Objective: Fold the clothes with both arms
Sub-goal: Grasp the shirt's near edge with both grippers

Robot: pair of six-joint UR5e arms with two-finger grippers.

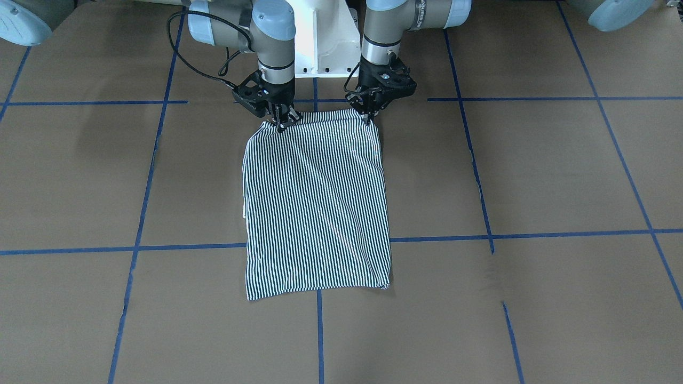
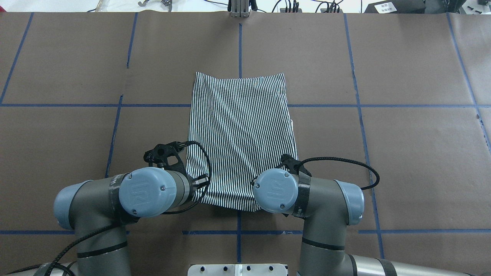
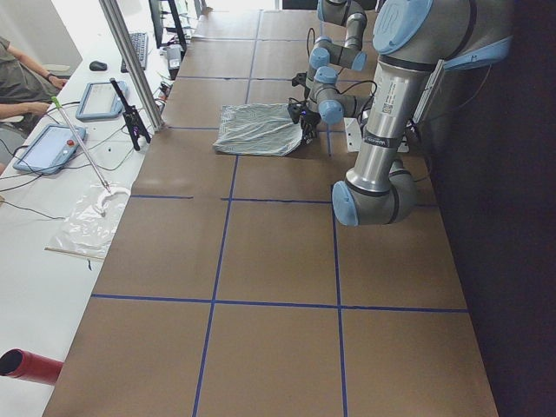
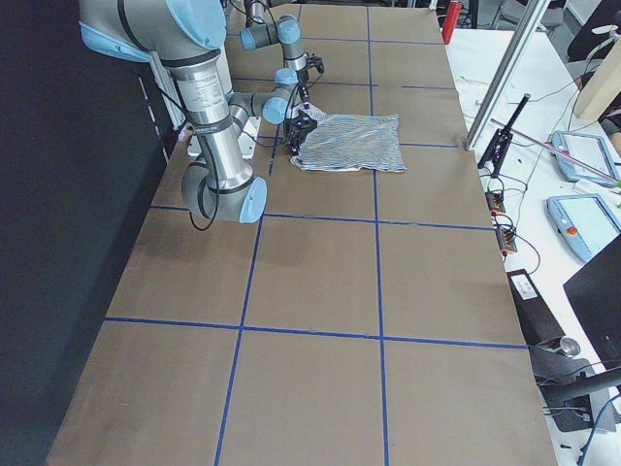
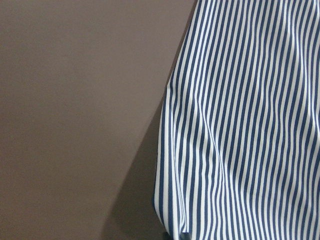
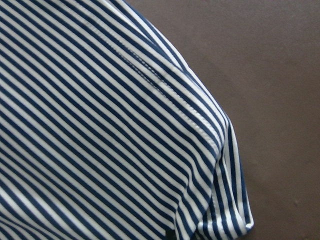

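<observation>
The left gripper [image 1: 368, 118] is pinching the near corner of the striped shirt [image 2: 241, 126] on the robot's left side, its fingers drawn to a point on the cloth. In the left wrist view the shirt's edge is hanging a little above the brown table [image 2: 402, 153] and casting a shadow. If this pinch is catching only the top layer, the lower layers are likely to peel away as the corner rises. A black cable [image 2: 208, 163] is looping over the cloth beside this wrist and could snag the edge.

The shirt is lying in the middle of the table, folded into a long rectangle that is running away from the robot, its far hem flat and unheld. It is sitting slightly askew to the blue tape lines, so the next fold risks landing crooked. Because the far end is resting by weight alone, a fast pull could drag the whole shirt.

The right gripper [image 1: 283, 122] is clamping the other near corner, closed on cloth. The right wrist view is showing a sleeve hem tucked at that corner; it may slip free. If the two grippers are rising unevenly, the fold will be twisting.
</observation>
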